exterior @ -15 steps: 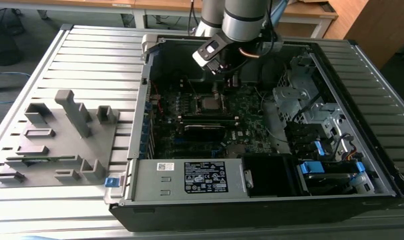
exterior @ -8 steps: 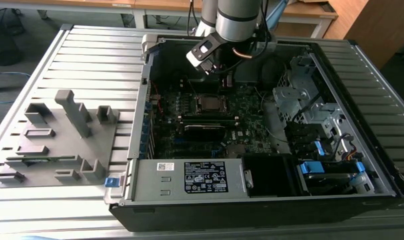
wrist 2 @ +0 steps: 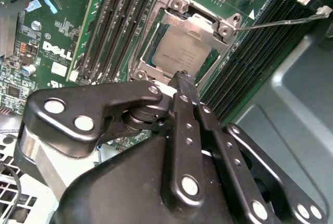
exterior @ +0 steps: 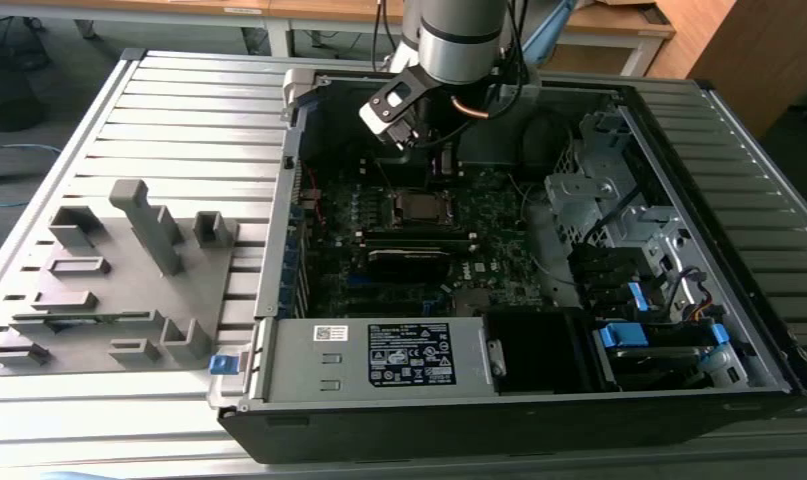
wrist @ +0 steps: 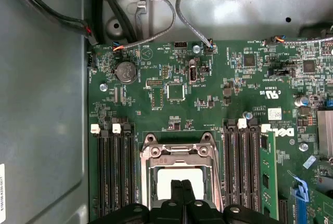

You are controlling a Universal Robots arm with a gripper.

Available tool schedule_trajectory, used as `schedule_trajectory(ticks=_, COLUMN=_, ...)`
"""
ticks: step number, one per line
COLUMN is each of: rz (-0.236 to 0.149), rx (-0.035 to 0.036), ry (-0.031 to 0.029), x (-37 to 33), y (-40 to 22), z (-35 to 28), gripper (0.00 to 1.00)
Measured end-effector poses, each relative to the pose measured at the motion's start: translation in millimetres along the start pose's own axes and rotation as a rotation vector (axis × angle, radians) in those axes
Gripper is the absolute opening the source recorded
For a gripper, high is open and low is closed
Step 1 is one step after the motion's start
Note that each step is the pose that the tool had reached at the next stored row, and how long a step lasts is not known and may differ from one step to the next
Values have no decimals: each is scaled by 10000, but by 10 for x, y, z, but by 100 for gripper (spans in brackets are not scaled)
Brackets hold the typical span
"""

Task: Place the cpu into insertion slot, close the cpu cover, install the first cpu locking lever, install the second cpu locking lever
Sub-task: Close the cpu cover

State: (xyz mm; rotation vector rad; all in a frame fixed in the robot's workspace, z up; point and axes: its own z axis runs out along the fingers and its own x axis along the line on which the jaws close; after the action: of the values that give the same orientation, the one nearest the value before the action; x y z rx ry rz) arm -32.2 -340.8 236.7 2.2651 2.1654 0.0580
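We see the gripper [wrist 2: 183, 78] low over the motherboard [wrist: 156, 94] inside the open computer case [exterior: 283, 260]. Its two black fingers [wrist: 176, 193] are pressed together, and we see nothing between them. In both wrist views their tips stand just at the edge of the insertion slot [wrist 2: 143, 63].

The cpu [wrist 2: 177, 52] lies in the slot with its dull silver top facing up. Faint print is on it, too small for us to read. The cpu cover [wrist 2: 205, 26] lies down around the chip, which shows through its square window. From one corner of the slot a thin metal rod [wrist 2: 281, 22] reaches out over the black memory slots [wrist 2: 250, 57].

Regarding writing, the board carries large white lettering [wrist 2: 57, 50] and a small white sticker [wrist: 274, 113]. In the exterior view a white label [exterior: 410, 355] with dense black print sits on the grey box at the near side of the case. A grey fixture plate [exterior: 123, 270] rests on the slatted table [exterior: 176, 110] at the exterior view's left.
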Motion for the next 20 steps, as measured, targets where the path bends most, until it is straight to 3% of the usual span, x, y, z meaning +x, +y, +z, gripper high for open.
schedule_trajectory(ticks=7, rz=-151, rx=3, ry=3, x=0, y=-1, z=0, gripper=11)
schedule_trajectory(ticks=15, rz=-1565, rx=33, ry=48, x=0, y=-1, z=3, gripper=11)
schedule_trajectory(ticks=20, rz=-1921, rx=41, ry=59, x=0, y=-1, z=3, gripper=11)
